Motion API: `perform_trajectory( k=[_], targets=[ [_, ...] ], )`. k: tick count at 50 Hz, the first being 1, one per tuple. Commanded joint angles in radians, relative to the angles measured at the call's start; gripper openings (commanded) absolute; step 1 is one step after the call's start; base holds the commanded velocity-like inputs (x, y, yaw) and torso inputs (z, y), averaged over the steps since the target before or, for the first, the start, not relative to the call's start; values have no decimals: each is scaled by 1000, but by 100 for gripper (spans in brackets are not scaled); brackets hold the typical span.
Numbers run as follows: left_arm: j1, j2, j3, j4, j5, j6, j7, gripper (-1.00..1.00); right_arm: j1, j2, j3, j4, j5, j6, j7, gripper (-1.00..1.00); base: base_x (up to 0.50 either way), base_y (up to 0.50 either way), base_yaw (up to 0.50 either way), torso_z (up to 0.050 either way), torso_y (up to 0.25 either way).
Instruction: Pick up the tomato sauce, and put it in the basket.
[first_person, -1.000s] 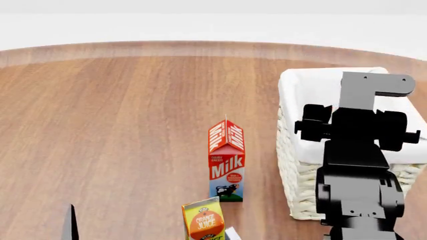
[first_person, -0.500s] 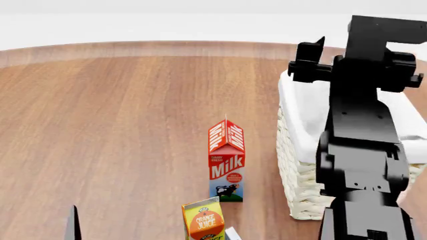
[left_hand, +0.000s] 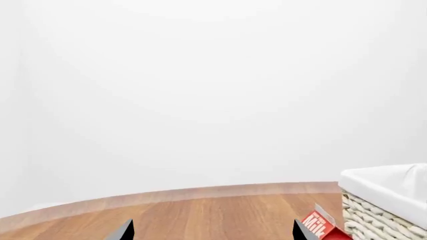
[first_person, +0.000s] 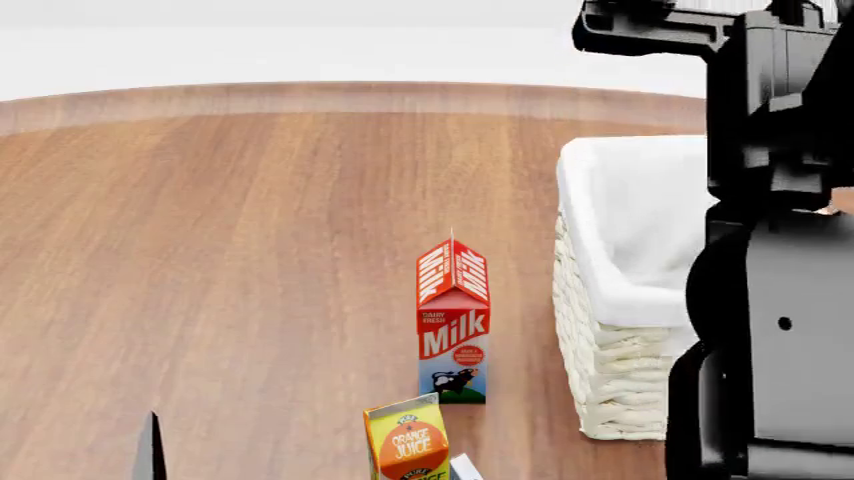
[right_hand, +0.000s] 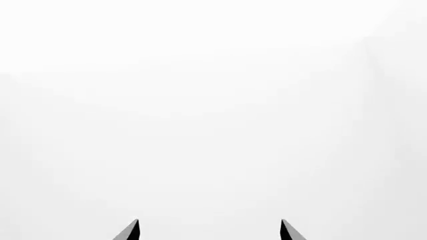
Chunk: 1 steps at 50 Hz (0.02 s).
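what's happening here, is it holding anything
Nothing is in hand. The right tool shows two spread fingertips against blank white, with nothing between them, and its arm rises in front of the basket in the head view. The left tool is open and empty too, low near the table. A milk carton and an orange juice carton stand beside the basket. No tomato sauce can shows in any view.
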Motion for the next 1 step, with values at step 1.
perform_trajectory(
  k=[1],
  targets=[
    [2,-3,3,2,0,2,-5,100,-171,5,65,-458,118,169,15,100,0,0,0,0,0]
  ],
)
